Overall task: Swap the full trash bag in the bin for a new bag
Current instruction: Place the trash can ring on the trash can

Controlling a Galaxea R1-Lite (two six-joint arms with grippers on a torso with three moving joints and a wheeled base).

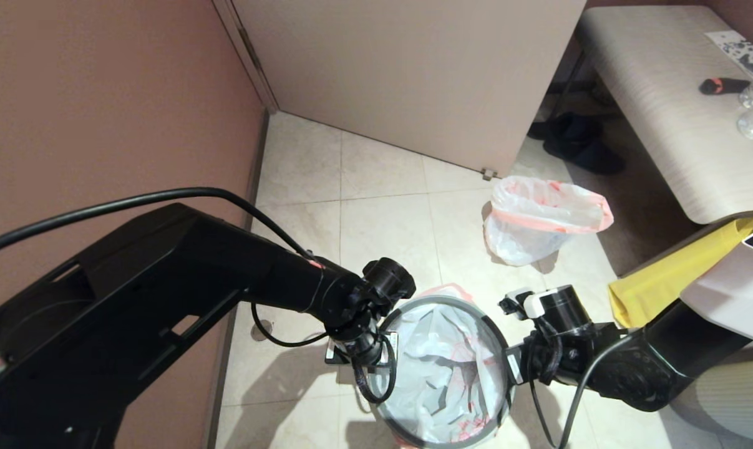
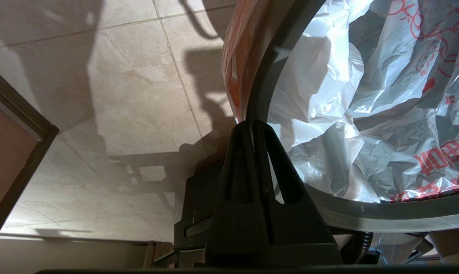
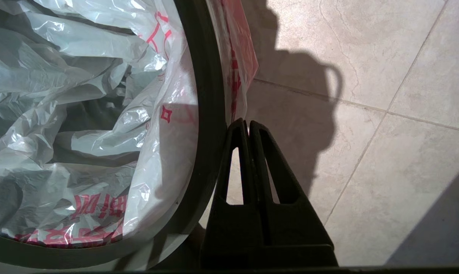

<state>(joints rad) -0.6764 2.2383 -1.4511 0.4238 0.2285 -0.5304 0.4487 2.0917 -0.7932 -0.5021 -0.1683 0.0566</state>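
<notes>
between shut pincers point(image 1: 376, 368), the bin point(image 1: 446, 304)

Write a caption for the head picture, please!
Both shut grippers, left and right, flank the freshly lined bin.

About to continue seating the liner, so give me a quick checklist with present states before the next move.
1. Full trash bag out of the bin, on the floor: ok.
2. New bag lining the bin: ok.
3. Grey ring over the bag, edge folded outside: ok.
4. Left pincer shut at the ring's outer edge: ok.
5. Right pincer shut at the opposite edge: ok.
6. Ring seated fully: cannot tell.
</notes>
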